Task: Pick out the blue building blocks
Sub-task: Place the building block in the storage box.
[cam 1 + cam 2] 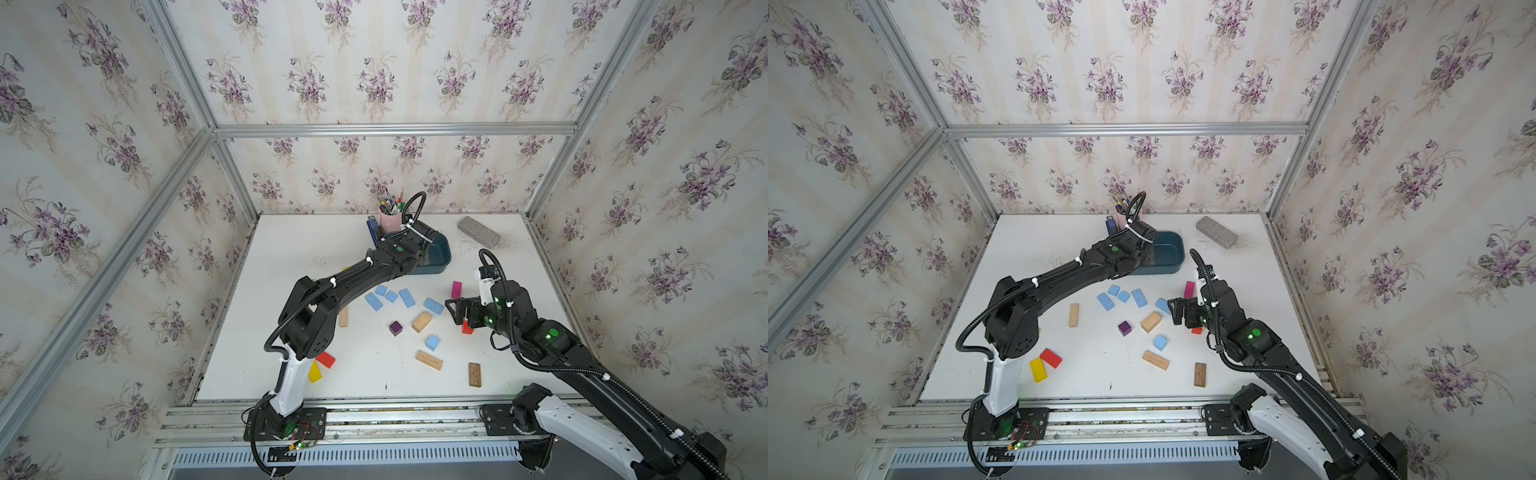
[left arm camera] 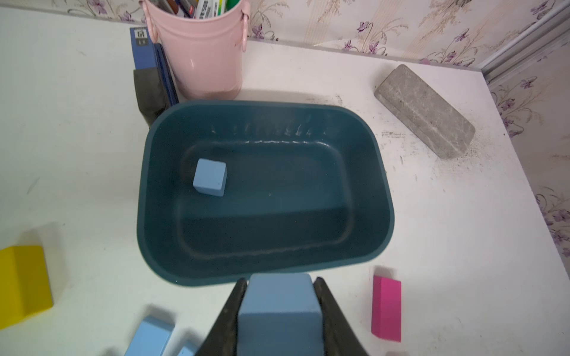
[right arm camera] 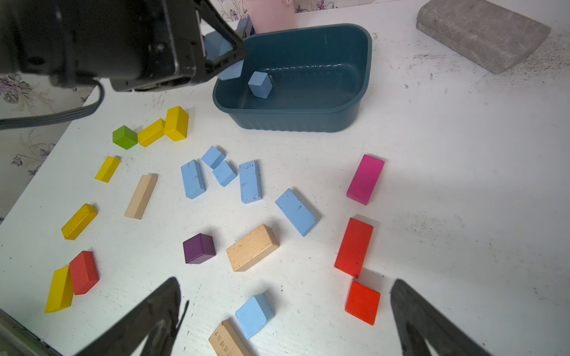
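Observation:
My left gripper [image 2: 279, 292] is shut on a light blue building block [image 2: 279, 311] and hangs over the near rim of the dark teal tub [image 2: 384, 185]. From the right wrist view, that held block [image 3: 230, 73] sits just above the tub's edge. One blue cube [image 2: 209, 178] lies inside the tub. Several more blue blocks lie on the white table: bars [image 3: 192, 178] [image 3: 250, 181] [image 3: 296, 212] and cubes [image 3: 212, 156] [image 3: 224, 173] [image 3: 254, 314]. My right gripper [image 3: 286, 280] stands open above the table near the closest cube, holding nothing; in a top view the right gripper [image 1: 455, 309] is right of the blue cluster [image 1: 407, 298].
A pink pen cup [image 2: 200, 55], a dark blue eraser [image 2: 151, 77] and a grey stone bar [image 2: 425, 111] stand behind the tub. Pink [image 3: 365, 179], red [image 3: 353, 246], purple [image 3: 199, 248], wooden [image 3: 252, 247], yellow [image 3: 175, 123] and green [image 3: 125, 137] blocks are scattered among the blue ones.

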`<state>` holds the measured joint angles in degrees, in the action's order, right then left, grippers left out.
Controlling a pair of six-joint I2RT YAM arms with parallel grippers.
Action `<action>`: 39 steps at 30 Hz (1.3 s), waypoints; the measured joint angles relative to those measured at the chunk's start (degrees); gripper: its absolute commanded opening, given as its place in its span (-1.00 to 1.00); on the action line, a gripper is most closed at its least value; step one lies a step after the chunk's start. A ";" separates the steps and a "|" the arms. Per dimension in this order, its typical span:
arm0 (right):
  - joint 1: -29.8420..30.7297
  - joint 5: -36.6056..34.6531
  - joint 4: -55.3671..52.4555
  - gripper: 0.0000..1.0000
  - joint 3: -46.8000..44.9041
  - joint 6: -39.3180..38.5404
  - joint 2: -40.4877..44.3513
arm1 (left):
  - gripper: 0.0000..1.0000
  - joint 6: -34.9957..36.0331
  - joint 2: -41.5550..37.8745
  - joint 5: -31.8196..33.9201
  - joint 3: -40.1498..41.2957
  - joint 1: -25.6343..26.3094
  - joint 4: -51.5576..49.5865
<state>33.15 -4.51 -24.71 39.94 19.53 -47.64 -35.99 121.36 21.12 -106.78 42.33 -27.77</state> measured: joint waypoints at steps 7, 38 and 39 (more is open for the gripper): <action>0.00 -1.03 -0.57 1.00 0.44 0.13 0.02 | -0.80 2.91 12.11 -2.14 -13.16 -3.15 -3.78; 0.00 -2.54 -2.36 1.00 0.48 0.68 -0.37 | 0.00 7.37 29.94 -4.04 -31.65 -8.52 -7.72; 0.00 -2.54 -2.34 1.00 0.48 0.68 -0.39 | 0.03 7.37 29.92 -4.09 -31.80 -8.55 -7.72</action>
<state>33.15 -7.05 -27.05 40.42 20.21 -48.03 -28.62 151.28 17.04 -138.58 33.78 -35.48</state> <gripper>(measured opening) 0.998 0.491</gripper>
